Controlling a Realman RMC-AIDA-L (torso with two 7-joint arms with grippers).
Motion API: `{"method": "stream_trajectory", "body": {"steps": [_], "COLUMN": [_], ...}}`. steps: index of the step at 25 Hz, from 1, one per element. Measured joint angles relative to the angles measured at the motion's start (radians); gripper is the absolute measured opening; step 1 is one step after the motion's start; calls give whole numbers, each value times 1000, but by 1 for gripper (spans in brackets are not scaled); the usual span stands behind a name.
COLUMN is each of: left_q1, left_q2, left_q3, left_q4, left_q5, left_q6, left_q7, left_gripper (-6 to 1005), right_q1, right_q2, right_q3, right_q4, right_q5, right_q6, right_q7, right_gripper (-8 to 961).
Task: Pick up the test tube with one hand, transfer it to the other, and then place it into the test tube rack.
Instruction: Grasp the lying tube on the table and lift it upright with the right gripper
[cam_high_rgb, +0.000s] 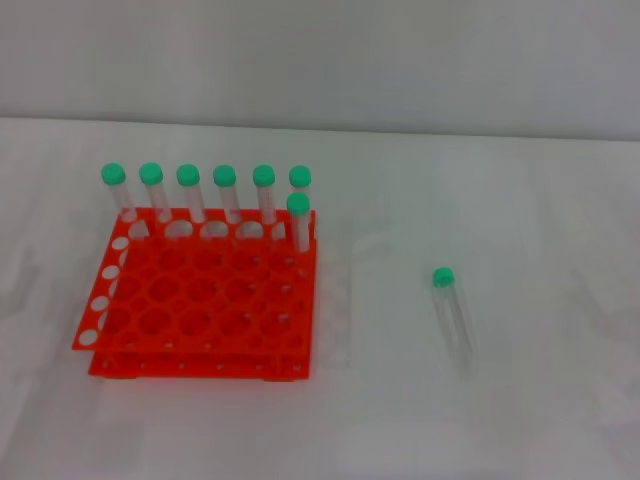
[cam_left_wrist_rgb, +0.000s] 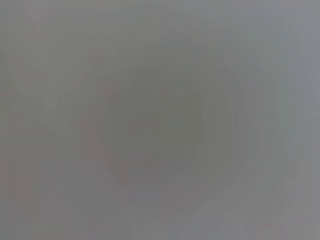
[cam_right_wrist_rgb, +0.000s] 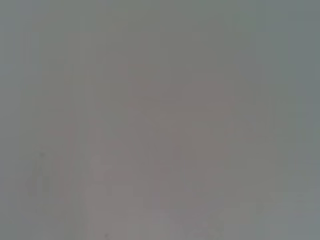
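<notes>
White table (cam_high_rgb: 520, 420), matte and smooth, runs back to a pale grey wall (cam_high_rgb: 320, 60); faint soft shadows on the tabletop. Both wrist views give only a flat grey field with nothing to make out.

Test tube rack (cam_high_rgb: 205, 300): bright orange-red plastic, square, two tiers, top plate pierced by a grid of round holes, side wall also holed. It sits flat on the table. Seven capped tubes (cam_high_rgb: 188, 195) stand upright in it, six along the rack's far row and one more (cam_high_rgb: 298, 222) just in front of that row's right-hand end. All are clear with green caps.

The test tube (cam_high_rgb: 453, 315) lies on its side on the table, well apart from the rack, off the rack's right side. Slim clear plastic, round bottom, green screw cap (cam_high_rgb: 443, 277). The cap end points away from the robot, the round end toward it, at a slight slant. Nothing touches it.

Neither gripper shows in any view, so whether the claws are open or closed cannot be told.
</notes>
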Motion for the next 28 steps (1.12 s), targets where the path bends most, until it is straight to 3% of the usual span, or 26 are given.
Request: {"method": "stream_trajectory", "body": {"steps": [9, 14, 21, 28], "left_q1": [-2, -2, -2, -2], "left_q2": [0, 0, 0, 0], "left_q3": [0, 0, 0, 0], "left_q4": [0, 0, 0, 0], "left_q5": [2, 3, 3, 2], "left_q6": [0, 1, 1, 7], "left_q7": [-3, -3, -3, -1], "left_gripper": [875, 873, 869, 866], "right_q1": [-23, -65, -97, -73], "right_q2": [-4, -12, -6, -5], "right_q3": [-82, -141, -144, -171], "right_q4": [-112, -321, -771, -1127], "right_q5": [0, -94, -529, -1061], "right_q6": [-55, -171, -452, -511], "right_q7": [90, 254, 758, 1321], "right_gripper": [869, 869, 870, 870]}}
